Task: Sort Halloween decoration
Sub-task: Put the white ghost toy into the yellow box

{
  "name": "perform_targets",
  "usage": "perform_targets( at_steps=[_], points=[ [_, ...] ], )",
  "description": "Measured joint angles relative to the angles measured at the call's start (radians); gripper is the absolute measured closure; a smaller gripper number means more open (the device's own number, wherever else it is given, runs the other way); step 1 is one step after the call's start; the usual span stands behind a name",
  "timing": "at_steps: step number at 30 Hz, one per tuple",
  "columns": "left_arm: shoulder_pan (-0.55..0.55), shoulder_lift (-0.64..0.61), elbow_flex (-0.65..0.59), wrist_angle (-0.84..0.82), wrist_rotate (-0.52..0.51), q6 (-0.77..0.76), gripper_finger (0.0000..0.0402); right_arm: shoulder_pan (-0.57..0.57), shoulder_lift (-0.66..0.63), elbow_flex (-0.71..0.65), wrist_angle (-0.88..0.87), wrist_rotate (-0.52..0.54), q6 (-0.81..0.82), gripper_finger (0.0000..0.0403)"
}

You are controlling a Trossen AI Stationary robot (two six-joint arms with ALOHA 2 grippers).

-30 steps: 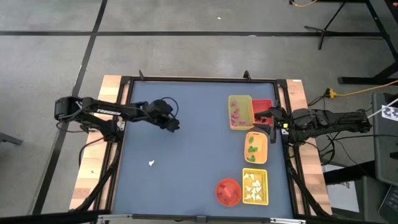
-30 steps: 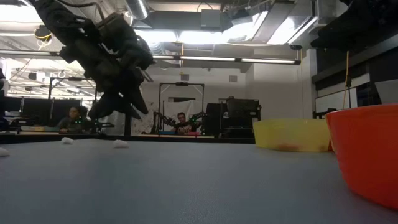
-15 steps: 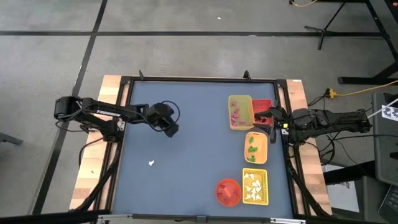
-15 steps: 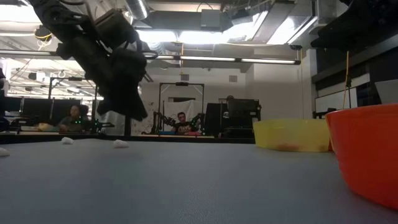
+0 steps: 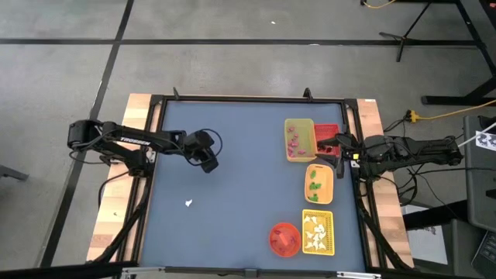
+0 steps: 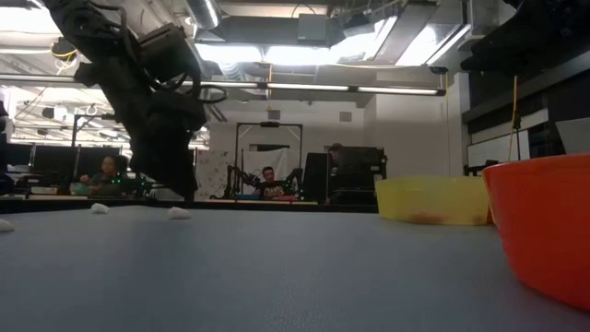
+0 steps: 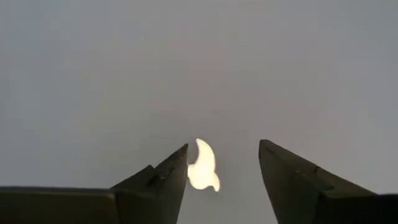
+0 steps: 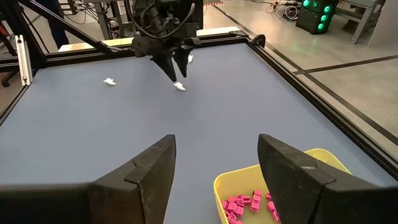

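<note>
Left gripper point(image 7: 222, 180) just widening, descending over white ghost piece point(image 7: 203, 168) on desk point(image 5: 248, 194); grasp coming next. Right gripper point(image 8: 214, 165) waiting wide.

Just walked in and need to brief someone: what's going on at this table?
The robot is sorting tiny Halloween decoration pieces into trays. The left gripper hovers open over the blue table with a white ghost piece lying between its fingers, not gripped. Another white ghost lies loose nearer the front. The right gripper waits open by the yellow tray of pink pieces. Green bits sit in the orange tray, white ghosts in another yellow tray.
</note>
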Motion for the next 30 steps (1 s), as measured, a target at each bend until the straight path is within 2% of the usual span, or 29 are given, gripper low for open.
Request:
perform_targets(
  at_steps=[4, 12, 18, 30],
  points=[
    [-0.011, 0.029, 0.000, 0.001, -0.054, 0.017, 0.0216, 0.000, 0.000, 0.000, 0.000, 0.000, 0.000, 0.0178],
    [-0.072, 0.114, 0.000, 0.011, -0.060, 0.094, 0.0215, 0.000, 0.000, 0.000, -0.001, 0.000, 0.000, 0.0178],
    [-0.096, 0.154, 0.003, 0.014, -0.116, 0.096, 0.0217, 0.000, 0.000, 0.000, -0.001, 0.000, 0.000, 0.0178],
    [-0.096, 0.158, 0.003, 0.014, -0.122, 0.096, 0.0280, 0.000, 0.000, 0.000, -0.001, 0.000, 0.000, 0.0178]
  ],
)
